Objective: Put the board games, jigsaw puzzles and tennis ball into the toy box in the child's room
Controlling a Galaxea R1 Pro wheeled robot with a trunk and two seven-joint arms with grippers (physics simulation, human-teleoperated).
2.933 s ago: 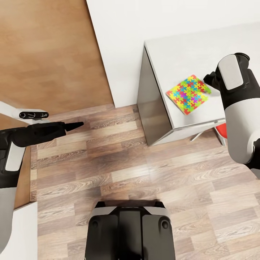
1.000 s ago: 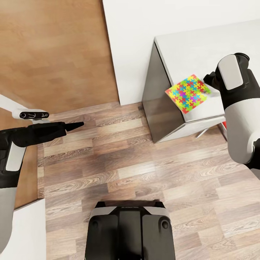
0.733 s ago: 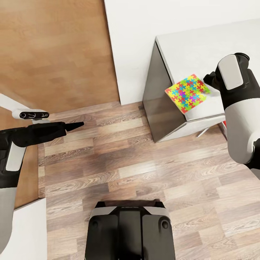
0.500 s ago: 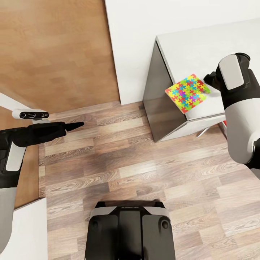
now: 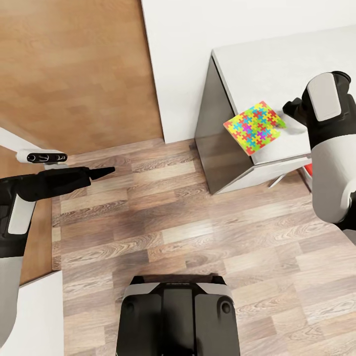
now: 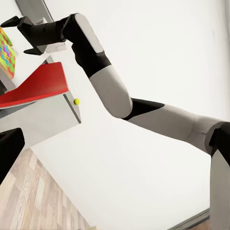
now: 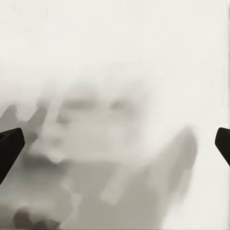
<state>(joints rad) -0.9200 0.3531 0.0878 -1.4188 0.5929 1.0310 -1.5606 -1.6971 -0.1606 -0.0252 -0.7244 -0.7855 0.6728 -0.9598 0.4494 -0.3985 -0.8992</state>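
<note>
One jigsaw puzzle (image 5: 253, 127), a bright many-coloured mat, lies on the near left corner of the white table (image 5: 257, 64), its corner poking over the edge. My right gripper (image 5: 289, 106) hovers open just behind the puzzle's far right corner, holding nothing. The right wrist view is a blurred white tabletop between its spread fingertips (image 7: 9, 143). My left gripper (image 5: 101, 172) hangs open and empty over the wooden floor, far from the table. In the left wrist view the right gripper (image 6: 21, 36) stands by the puzzle (image 6: 5, 48), and the tennis ball (image 6: 76, 101) is a tiny dot far off.
A red seat (image 5: 307, 172) tucks under the table's front edge. A white wall (image 5: 173, 59) meets the table's dark left side panel (image 5: 212, 143). A brown door panel (image 5: 74, 69) stands at the left. Open wood floor (image 5: 188, 227) lies ahead of my base.
The view swung early on as the robot turned. In the last half second the right arm drew slightly right, and the puzzle crept a little left over the table's corner.
</note>
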